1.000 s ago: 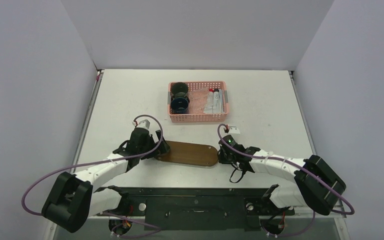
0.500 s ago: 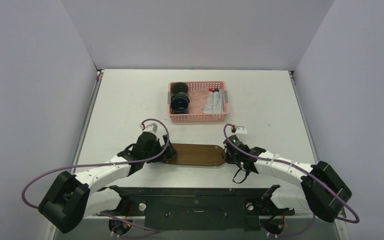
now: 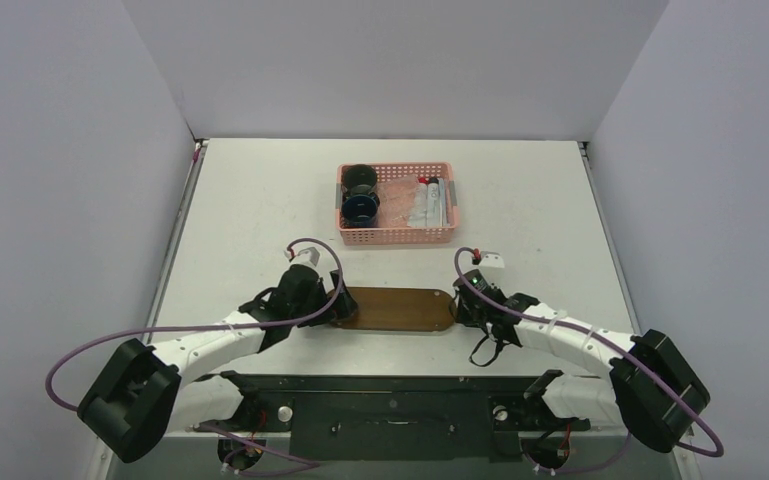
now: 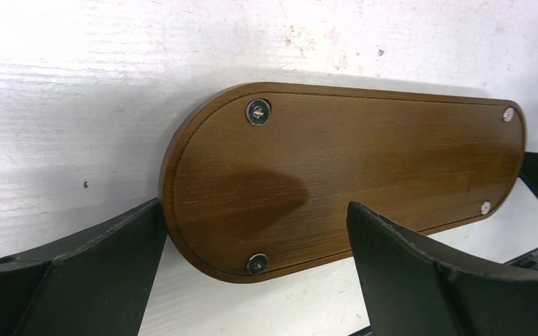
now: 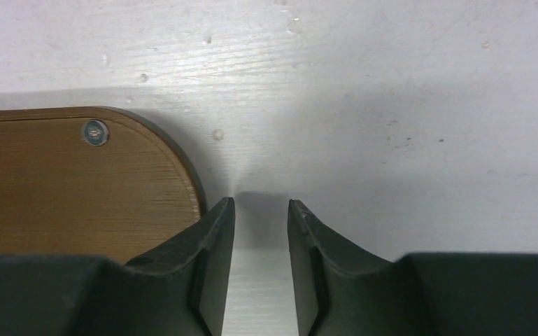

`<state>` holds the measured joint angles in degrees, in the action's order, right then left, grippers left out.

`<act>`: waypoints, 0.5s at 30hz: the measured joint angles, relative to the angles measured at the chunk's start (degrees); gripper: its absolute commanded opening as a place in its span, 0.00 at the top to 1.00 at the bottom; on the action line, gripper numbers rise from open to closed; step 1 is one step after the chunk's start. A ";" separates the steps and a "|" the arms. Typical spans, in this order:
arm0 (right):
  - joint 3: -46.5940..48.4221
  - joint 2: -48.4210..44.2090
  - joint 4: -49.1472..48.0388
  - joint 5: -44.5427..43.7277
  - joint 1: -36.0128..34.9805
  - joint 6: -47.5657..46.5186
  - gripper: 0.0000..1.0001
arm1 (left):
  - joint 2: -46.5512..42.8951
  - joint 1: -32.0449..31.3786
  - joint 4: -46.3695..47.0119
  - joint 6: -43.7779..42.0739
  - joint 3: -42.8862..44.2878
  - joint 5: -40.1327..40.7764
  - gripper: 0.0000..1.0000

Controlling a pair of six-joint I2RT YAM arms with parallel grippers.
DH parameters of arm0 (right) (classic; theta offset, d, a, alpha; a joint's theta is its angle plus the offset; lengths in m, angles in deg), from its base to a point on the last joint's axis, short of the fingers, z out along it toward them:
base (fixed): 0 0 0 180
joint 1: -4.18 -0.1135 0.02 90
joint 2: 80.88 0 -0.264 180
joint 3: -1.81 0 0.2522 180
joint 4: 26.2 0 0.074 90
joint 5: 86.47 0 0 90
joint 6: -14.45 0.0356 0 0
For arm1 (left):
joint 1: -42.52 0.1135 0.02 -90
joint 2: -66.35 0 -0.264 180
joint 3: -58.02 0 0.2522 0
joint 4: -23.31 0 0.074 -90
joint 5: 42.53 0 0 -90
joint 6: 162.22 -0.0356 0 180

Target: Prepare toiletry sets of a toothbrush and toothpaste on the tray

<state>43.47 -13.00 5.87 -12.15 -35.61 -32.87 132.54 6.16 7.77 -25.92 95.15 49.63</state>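
The tray (image 3: 397, 308), a flat dark brown oval wooden board, lies on the white table between my two grippers and carries nothing. My left gripper (image 3: 336, 305) is open, its fingers (image 4: 91, 266) straddling the tray's (image 4: 350, 168) left end. My right gripper (image 3: 464, 300) sits just off the right end. Its jaws (image 5: 260, 204) stand a little apart over bare table, with the tray's rounded end (image 5: 77, 189) beside the left finger. White tubes and packets (image 3: 428, 200) lie in the pink basket (image 3: 396, 236); I cannot tell toothbrush from toothpaste there.
The pink basket stands behind the tray near the table's middle, with two dark round containers (image 3: 360, 195) in its left half. A black mounting rail (image 3: 390, 410) runs along the near edge between the arm bases. Grey walls close in the table.
The tray has slid to the right, and both arms moved right with it. My right gripper has gone from shut to slightly open. The left stays wide open.
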 measured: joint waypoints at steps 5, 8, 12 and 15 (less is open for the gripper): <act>1.73 -1.36 4.20 -3.58 0.76 -0.90 0.61 | 0.04 -0.09 -5.22 -0.26 2.01 2.29 0.04; 5.09 -3.48 6.75 -5.68 0.87 -1.90 0.60 | -0.09 -0.09 -9.25 -0.52 3.43 3.96 0.04; 11.26 -4.35 8.41 -7.72 0.87 -3.80 0.57 | -1.38 -0.09 -14.14 -1.27 5.99 5.84 0.04; 15.63 -4.24 9.16 -8.66 0.87 -5.68 0.55 | -3.28 -0.09 -17.88 -2.21 8.85 7.30 0.04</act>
<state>59.10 -17.24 15.03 -20.80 -34.74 -38.55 129.27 6.08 -10.11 -28.13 104.01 56.93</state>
